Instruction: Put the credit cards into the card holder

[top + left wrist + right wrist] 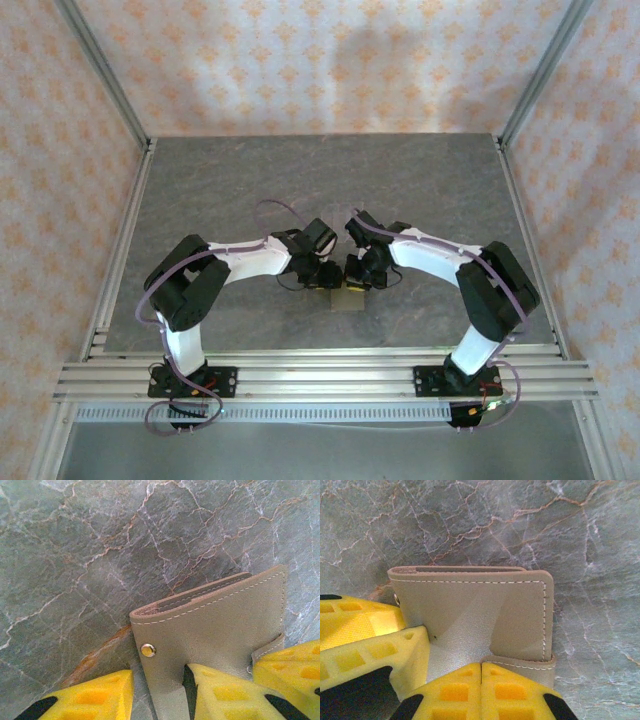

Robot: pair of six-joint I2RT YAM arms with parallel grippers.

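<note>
Card holder (470, 610) between left hand (159, 677), right hand (481, 666)

the left gripper (322, 272) and the right gripper (364, 270) were seen close together over the middle of the grey marbled table (300, 180), wrists bent downward. the card holder (348, 301), a small olive patch, was seen just beneath their tips, slightly nearer the right gripper. how the jaws stood could not be made out. aluminium rails (320, 375) were seen well behind both grippers, at the arm bases.
</note>
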